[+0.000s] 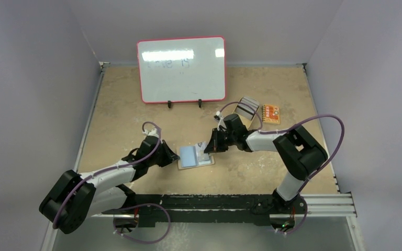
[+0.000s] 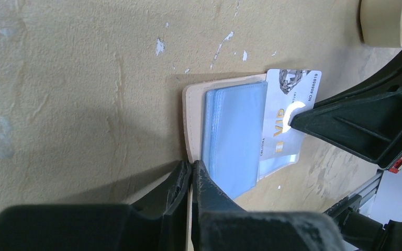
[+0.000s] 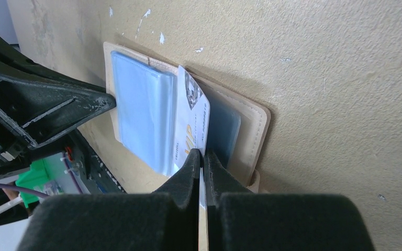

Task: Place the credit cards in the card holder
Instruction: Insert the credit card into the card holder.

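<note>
In right gripper (image 3: 201, 155), white card (image 3: 191, 117), partly hidden under card holder (image 3: 255, 133) sleeves (image 3: 141, 115)

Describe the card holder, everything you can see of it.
The card holder is a tan, leather-like wallet with stitched, rounded edges, lying open and flat on the table. A stack of bluish clear plastic sleeves sits on its inner face. The left gripper is shut on one edge of its cover. A white VIP card, pinched by the right gripper, rests against the sleeves; whether it sits inside one is unclear.
</note>
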